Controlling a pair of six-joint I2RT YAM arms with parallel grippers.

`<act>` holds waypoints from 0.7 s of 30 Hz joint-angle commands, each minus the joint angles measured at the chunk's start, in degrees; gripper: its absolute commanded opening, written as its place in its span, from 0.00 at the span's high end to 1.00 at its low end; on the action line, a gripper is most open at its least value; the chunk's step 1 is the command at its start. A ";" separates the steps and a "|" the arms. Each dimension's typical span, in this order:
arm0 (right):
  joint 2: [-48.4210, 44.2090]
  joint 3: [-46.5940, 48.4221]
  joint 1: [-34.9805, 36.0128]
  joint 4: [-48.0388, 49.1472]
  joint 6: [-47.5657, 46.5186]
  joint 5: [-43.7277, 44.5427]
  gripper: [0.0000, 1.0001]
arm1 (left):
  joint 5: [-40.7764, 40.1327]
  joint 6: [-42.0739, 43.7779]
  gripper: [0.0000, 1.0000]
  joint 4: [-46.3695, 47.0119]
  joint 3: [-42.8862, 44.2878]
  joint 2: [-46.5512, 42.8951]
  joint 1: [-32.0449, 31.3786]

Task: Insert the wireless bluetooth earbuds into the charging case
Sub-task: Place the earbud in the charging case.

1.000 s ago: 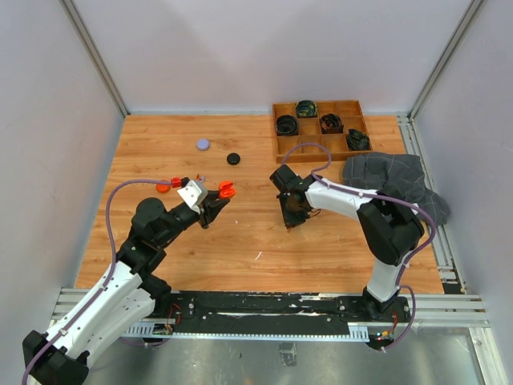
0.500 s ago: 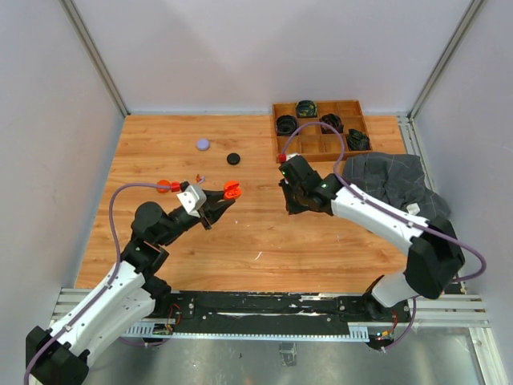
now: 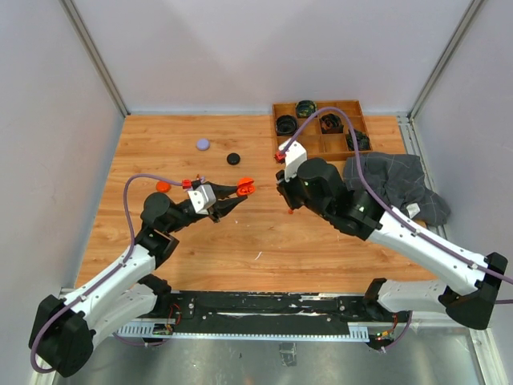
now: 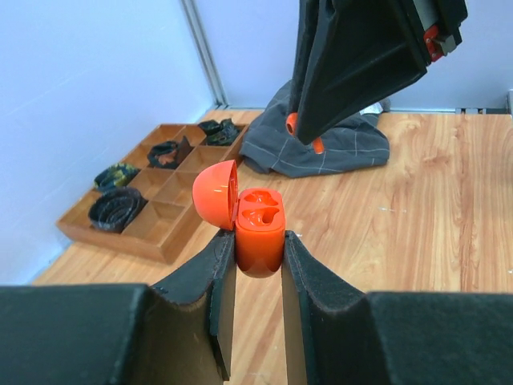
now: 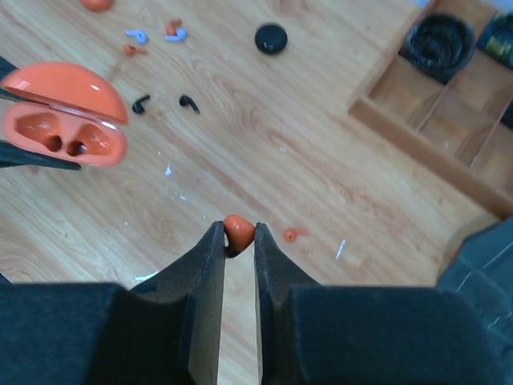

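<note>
Left gripper [image 4: 258, 245] of mine clamps the orange charging case [image 4: 261, 228] (lid swung open) aloft over the table [image 3: 321, 241], left of centre. My right gripper [image 5: 238, 237] pinches an orange earbud [image 5: 238, 230] just right of the case; a second orange earbud [image 5: 294, 235] lies on the table beneath.

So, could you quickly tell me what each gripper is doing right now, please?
Left gripper: shut on the open orange charging case.
Right gripper: shut on an orange earbud.

Wooden tray [image 3: 325, 147] beside grey cloth [image 3: 389, 176]
</note>
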 commanded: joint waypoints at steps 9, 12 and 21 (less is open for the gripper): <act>-3.76 -0.48 9.54 17.59 -14.73 1.23 0.94 | 5.06 -1.39 1.00 8.43 0.86 0.01 0.40; -4.20 -1.34 10.77 19.99 -16.12 -0.24 0.94 | 4.88 -1.43 1.00 8.45 0.61 -0.43 0.41; -1.91 -2.86 13.72 25.42 -18.66 -1.80 0.94 | 4.50 -1.99 1.00 8.48 -0.37 -2.45 0.41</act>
